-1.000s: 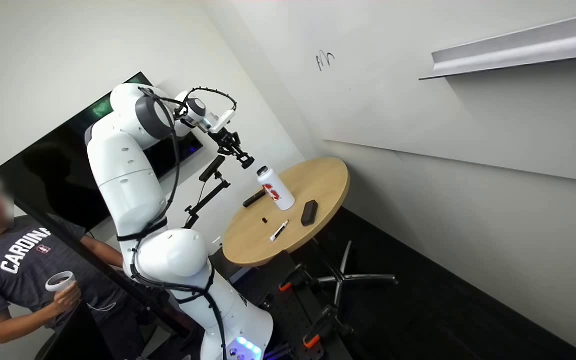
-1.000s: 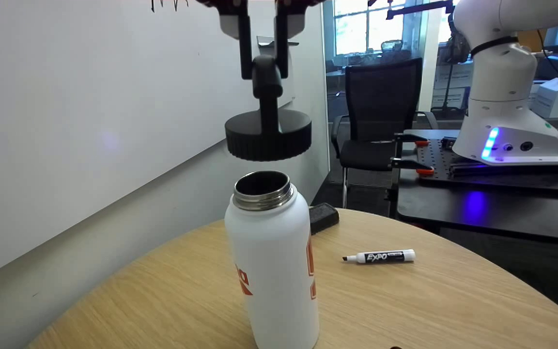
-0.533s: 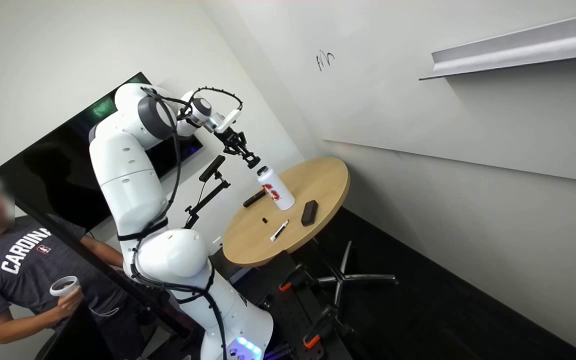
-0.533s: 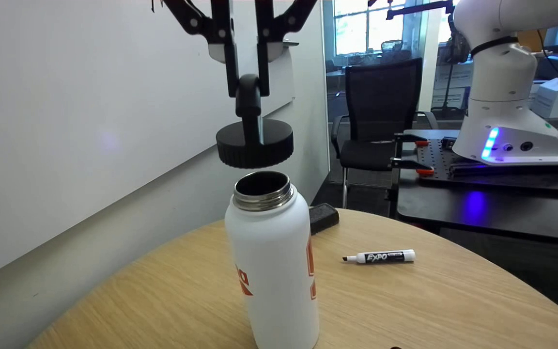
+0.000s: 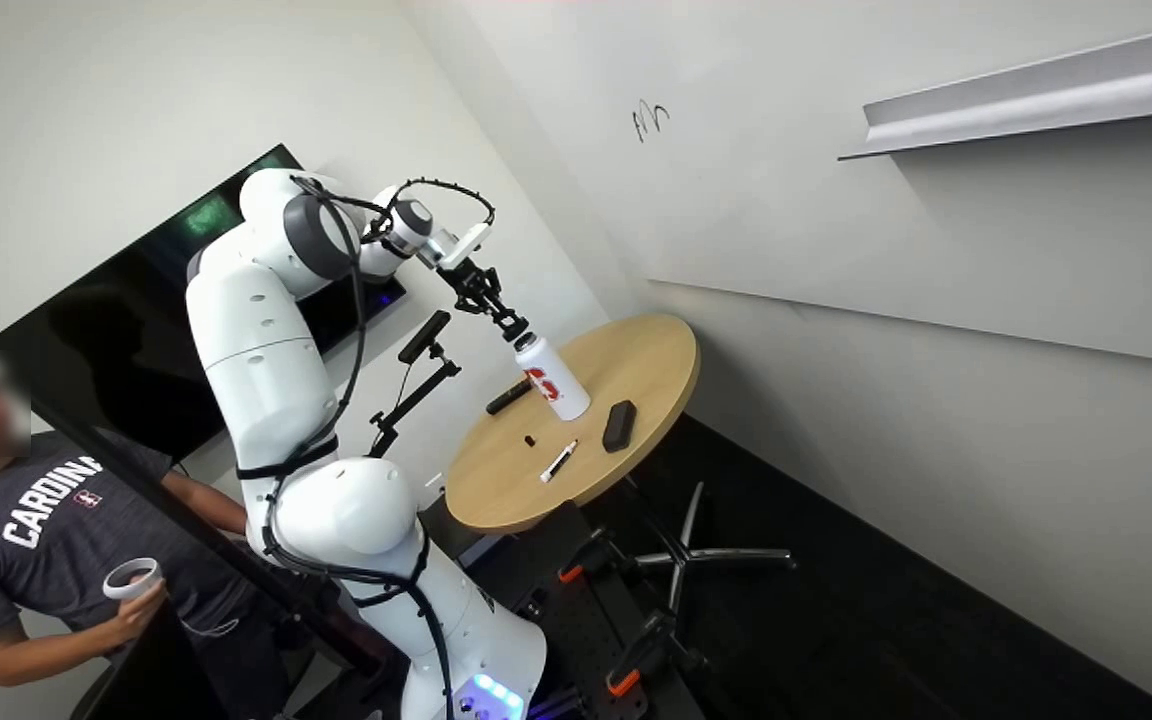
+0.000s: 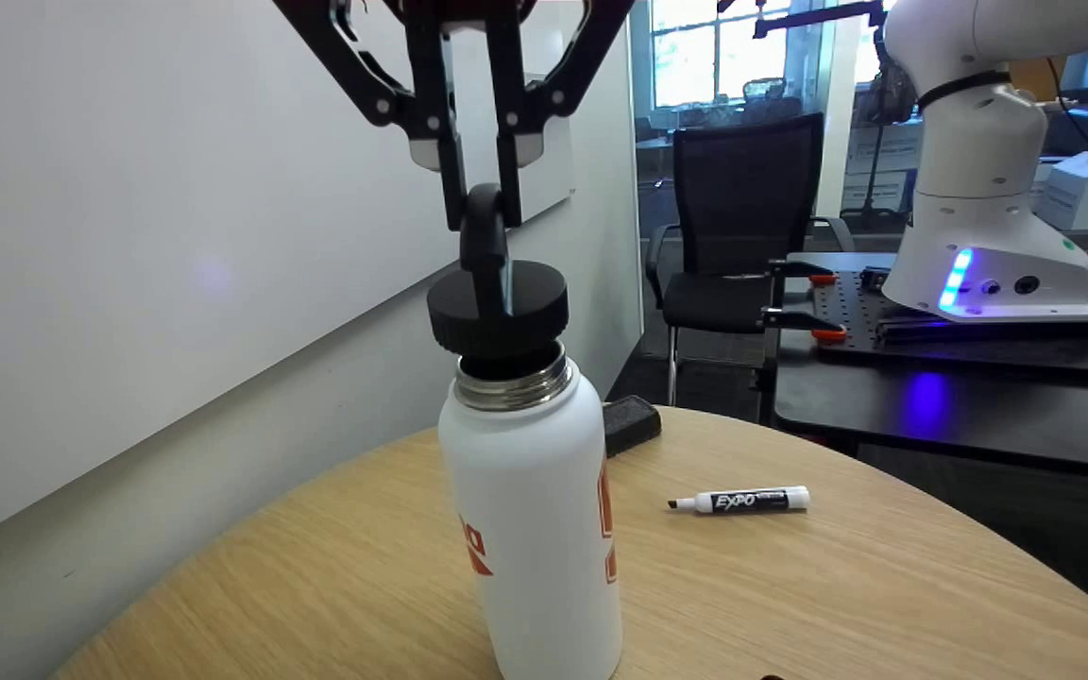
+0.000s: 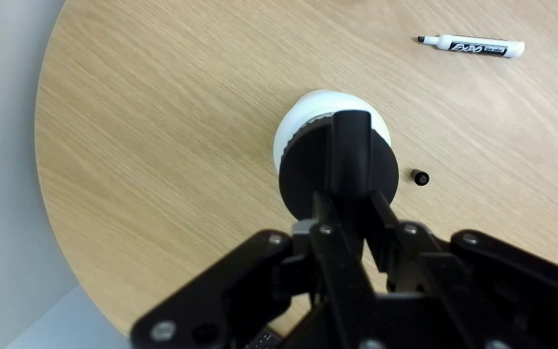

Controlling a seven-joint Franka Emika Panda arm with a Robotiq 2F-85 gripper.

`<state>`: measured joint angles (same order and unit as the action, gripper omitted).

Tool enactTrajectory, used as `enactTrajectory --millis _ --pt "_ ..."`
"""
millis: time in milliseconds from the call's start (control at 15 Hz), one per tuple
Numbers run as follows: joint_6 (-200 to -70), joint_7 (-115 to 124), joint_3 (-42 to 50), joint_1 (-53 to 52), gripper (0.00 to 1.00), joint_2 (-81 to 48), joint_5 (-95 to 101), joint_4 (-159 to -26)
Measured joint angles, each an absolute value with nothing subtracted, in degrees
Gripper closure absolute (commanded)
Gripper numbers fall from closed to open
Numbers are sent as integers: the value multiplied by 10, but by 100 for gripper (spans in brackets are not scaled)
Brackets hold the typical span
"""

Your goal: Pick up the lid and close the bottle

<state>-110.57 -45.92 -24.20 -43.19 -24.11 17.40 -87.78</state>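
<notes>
The white bottle with red-orange marks stands upright on the round wooden table, and it also shows in an exterior view and the wrist view. My gripper is shut on the loop handle of the black lid. The lid hangs level just over the bottle's open steel mouth, set slightly to the left of it in that view. Whether the lid touches the rim I cannot tell. In the wrist view the lid covers the mouth and my gripper comes from below.
An uncapped marker and a black eraser lie near the bottle. A small black marker cap is on the table. A long dark object lies behind the bottle. A whiteboard wall stands beside the table.
My gripper has moved down with the lid and a little to the left in an exterior view, bringing the lid from above the bottle to just over its mouth. The bottle has not moved.
</notes>
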Motion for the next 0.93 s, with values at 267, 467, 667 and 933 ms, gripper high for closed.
enactTrajectory --millis 267,467,667,933 --pt "-1112 -459 -242 -432 95 -248 174 -878" --pt "-1116 -459 -242 -432 95 -252 174 -880" --pt "-1117 -457 -242 -431 95 -252 174 -883" --pt "-1117 -457 -241 -429 87 -253 173 -886"
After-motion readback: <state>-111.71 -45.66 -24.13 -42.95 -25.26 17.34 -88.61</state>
